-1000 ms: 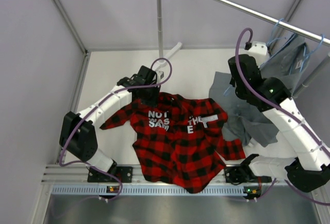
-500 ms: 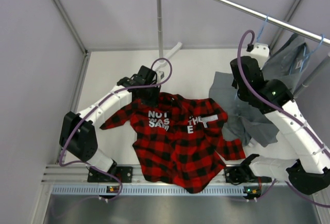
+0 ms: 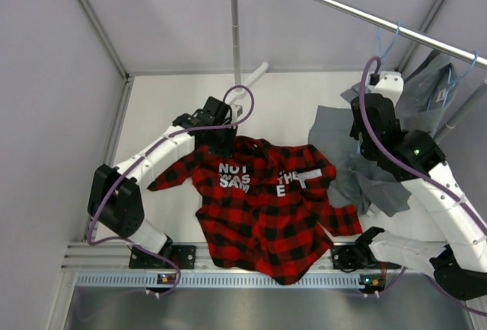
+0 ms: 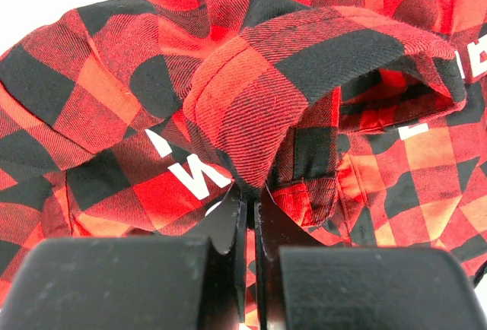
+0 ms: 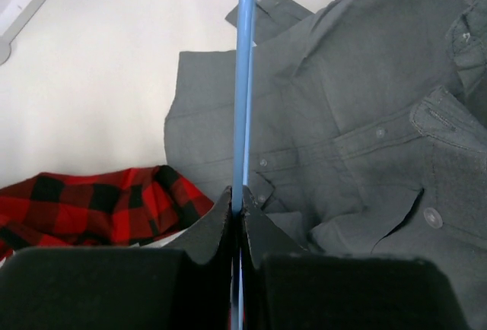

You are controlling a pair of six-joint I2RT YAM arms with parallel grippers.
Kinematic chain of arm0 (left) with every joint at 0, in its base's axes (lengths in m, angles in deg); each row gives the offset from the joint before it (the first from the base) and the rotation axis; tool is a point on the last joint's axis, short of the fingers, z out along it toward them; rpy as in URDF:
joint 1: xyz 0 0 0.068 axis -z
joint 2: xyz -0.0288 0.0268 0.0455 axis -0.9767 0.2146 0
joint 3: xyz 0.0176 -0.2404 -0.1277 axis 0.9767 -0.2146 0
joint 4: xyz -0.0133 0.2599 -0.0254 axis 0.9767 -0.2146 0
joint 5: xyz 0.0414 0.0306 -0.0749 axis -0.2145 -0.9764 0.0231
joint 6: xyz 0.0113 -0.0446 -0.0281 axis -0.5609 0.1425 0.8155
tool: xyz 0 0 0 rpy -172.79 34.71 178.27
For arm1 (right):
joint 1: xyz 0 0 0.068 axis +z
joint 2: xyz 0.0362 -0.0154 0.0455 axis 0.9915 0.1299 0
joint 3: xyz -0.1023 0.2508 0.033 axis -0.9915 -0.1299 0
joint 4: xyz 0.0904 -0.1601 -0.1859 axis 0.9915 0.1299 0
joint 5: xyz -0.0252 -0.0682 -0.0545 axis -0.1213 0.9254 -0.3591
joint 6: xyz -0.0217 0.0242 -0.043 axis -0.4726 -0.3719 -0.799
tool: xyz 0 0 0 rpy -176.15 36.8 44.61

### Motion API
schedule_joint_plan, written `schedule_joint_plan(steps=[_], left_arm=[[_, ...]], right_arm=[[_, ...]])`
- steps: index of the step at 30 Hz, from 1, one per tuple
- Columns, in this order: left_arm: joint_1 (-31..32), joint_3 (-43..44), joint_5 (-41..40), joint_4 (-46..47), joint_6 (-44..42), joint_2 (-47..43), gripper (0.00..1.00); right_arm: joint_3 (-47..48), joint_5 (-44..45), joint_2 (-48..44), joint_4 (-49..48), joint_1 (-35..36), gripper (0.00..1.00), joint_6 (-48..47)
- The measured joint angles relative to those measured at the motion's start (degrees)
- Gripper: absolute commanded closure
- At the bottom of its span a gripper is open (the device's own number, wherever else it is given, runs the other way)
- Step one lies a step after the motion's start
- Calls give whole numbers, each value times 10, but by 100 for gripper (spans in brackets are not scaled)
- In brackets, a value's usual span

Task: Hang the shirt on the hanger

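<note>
Low left fingers (image 4: 230,220) pinch the rumpled red-and-black plaid flannel shirt (image 3: 259,212); raised right fingers (image 5: 221,223) clamp the thin light-blue hanger (image 5: 245,79).

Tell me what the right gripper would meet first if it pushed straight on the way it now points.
Probably the grey garment lying just beyond the fingertips. The right gripper is shut on the hanger, whose blue bar runs ahead of it. Depth is unclear.

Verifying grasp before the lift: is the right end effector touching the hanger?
Touching. The right wrist view shows the right end effector shut on the hanger, its blue bar pinched where the fingers meet.
</note>
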Motion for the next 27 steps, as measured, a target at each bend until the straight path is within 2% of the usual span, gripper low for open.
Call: schedule_joint_plan(steps=[11, 21, 27], left_arm=[[0, -4, -11, 5, 0, -23, 100], [0, -5, -11, 7, 1, -22, 100], [0, -5, -11, 7, 1, -22, 100]], right_arm=[[-42, -47, -45, -63, -4, 100, -90], [-43, -132, -60, -78, -7, 100, -153], [-42, -135, -57, -79, -12, 100, -172]])
